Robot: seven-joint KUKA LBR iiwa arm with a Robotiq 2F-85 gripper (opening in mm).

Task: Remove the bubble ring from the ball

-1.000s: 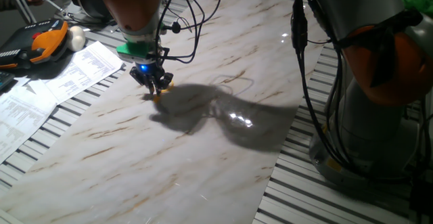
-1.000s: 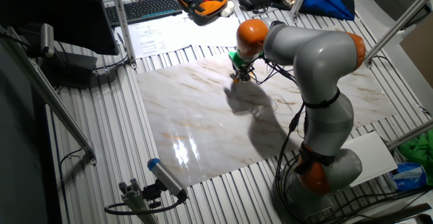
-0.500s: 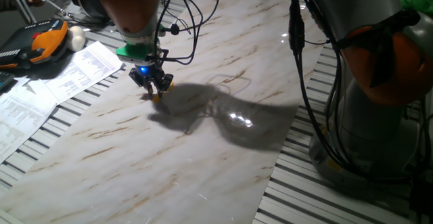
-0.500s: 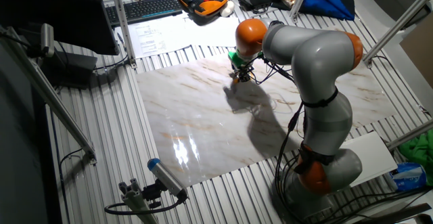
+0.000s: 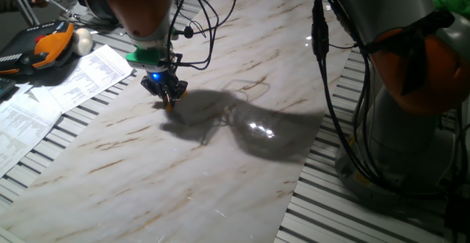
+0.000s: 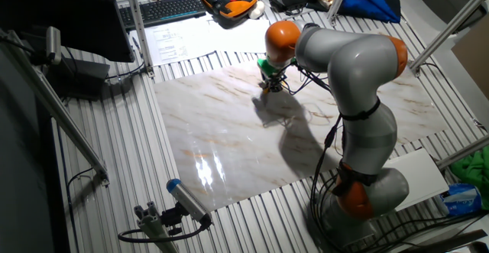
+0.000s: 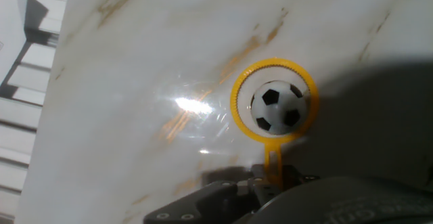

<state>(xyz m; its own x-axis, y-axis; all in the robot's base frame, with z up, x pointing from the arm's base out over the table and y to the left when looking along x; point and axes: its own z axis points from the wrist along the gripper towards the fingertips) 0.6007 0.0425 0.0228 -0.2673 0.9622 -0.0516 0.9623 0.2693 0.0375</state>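
In the hand view the thin orange-yellow bubble ring [image 7: 235,109] lies around the small black-and-white ball [image 7: 277,106] on the marble board. The ring's short handle [image 7: 272,158] runs down into my gripper [image 7: 272,182], whose fingers are closing on its end. In one fixed view the gripper [image 5: 168,96] stands low over the board's far left part, with a bit of orange showing at its tips; the ball is too small to make out there. The other fixed view shows the gripper [image 6: 269,85] near the board's far edge.
The marble board [image 5: 220,147] lies on a slatted table. Printed papers [image 5: 66,81], an orange-and-black tool [image 5: 44,46] and a larger whitish ball [image 5: 82,42] lie off its left edge. A keyboard [image 6: 168,8] sits at the back. The arm's base [image 6: 367,192] stands to the right.
The gripper has shifted very slightly down towards the board; its fingers have opened a little and are closing again at the same spot.
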